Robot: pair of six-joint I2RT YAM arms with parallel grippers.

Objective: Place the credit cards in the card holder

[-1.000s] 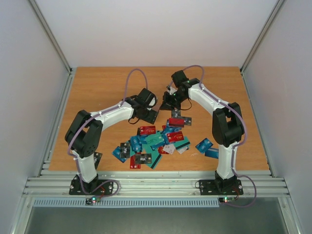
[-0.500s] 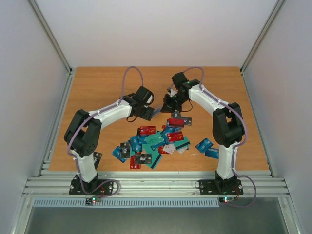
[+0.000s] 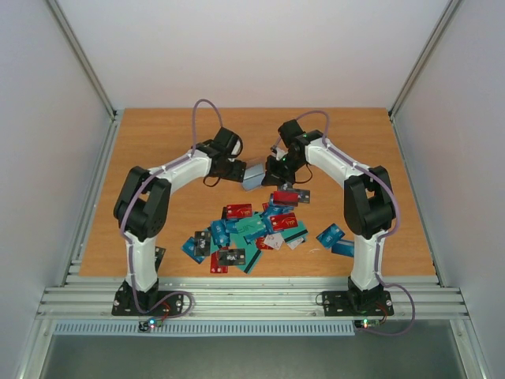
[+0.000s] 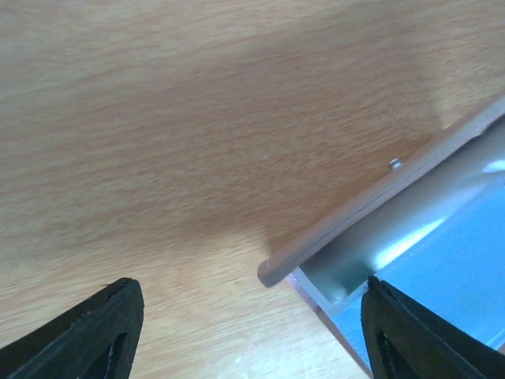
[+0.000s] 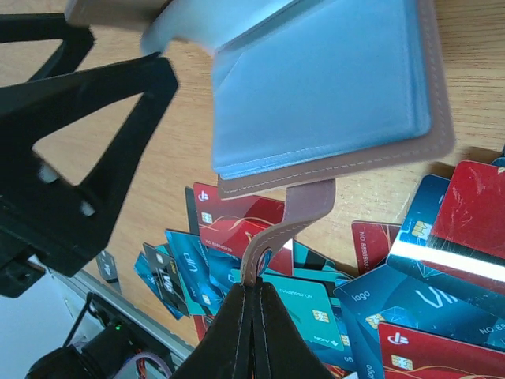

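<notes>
Because the left gripper point(image 4: 248, 283) stands wide apart with nothing between its fingers, the card holder point(image 5: 316, 95) gets no support from that side. The left wrist view shows a tan corner of the holder, with its grey inside and blue pocket, reaching in above the bare surface point(image 4: 158, 118), over a soft shadow, so it is probably lifted clear of the wood. It hangs open between the two arms, light blue pocket showing, just beyond the far edge of the card pile.

All its weight seems to go through the thin brown strap point(image 5: 304, 207). The right gripper point(image 5: 252, 304) has closed tight on the very tip of that strap, which bends in a loop. That is the weak point. A strap end pinched so narrowly could slide out if the arm swings or tips, and the holder would drop, perhaps shut or face down. Held by a flexible tab, it can also twist or sway, so the pocket mouth may not stay where a card is aimed.

If the left gripper closes on the near corner at a poor angle, it could fold the cover over the pocket or push the holder against the strap hold and pull it loose. The two grippers are close together, so a collision is also possible.

None of the credit cards point(image 3: 252, 229) is in hand. They lie overlapped and flat, red, teal and blue. Thin cards like these are likely to slip or come up in pairs when picked.
</notes>
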